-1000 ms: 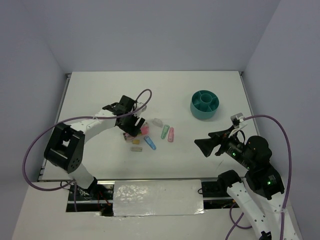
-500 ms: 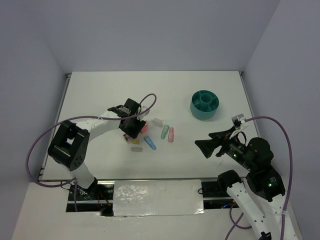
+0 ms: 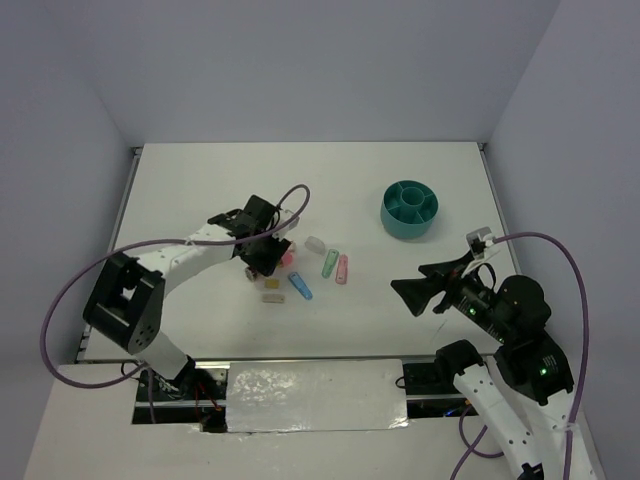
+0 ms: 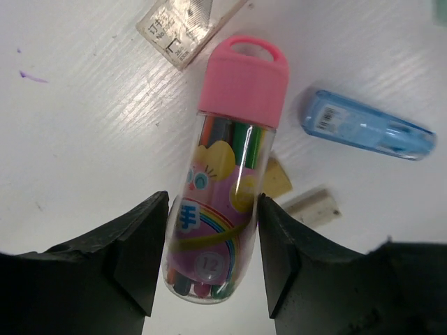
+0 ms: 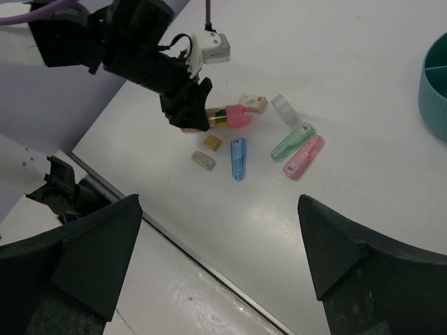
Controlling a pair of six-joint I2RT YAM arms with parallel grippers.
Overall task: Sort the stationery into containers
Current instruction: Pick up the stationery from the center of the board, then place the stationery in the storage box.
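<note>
1. The left gripper (image 3: 262,258) is down on the table (image 3: 200,180), left of the middle, among the scattered stationery.
2. Its two black fingers (image 4: 150,244) are pressed against either side of a clear pen case (image 4: 230,188) with a pink cap, so it is clamped on the case around its lower half.
3. The pen case lies flat on its side, full of coloured pens, with the cap pointing away from the wrist.
4. Just past the cap lies a small clear printed piece (image 4: 185,24).
5. To the right of the cap is a blue capsule (image 4: 367,129), apart from the case.
6. A tan block (image 4: 276,178) sits right against the case, with a whitish eraser (image 4: 313,206) just beyond it.
7. Further right, a green capsule (image 3: 329,263) and a pink capsule (image 3: 342,268) lie side by side, with a clear capsule (image 3: 315,244) a little behind them.
8. The teal tub (image 3: 405,230) stands well apart, far on the right side, and its divided compartments look empty from above.
9. The right gripper (image 3: 410,285) hangs above the table on the right, its fingers spread wide, with nothing between them.
</note>
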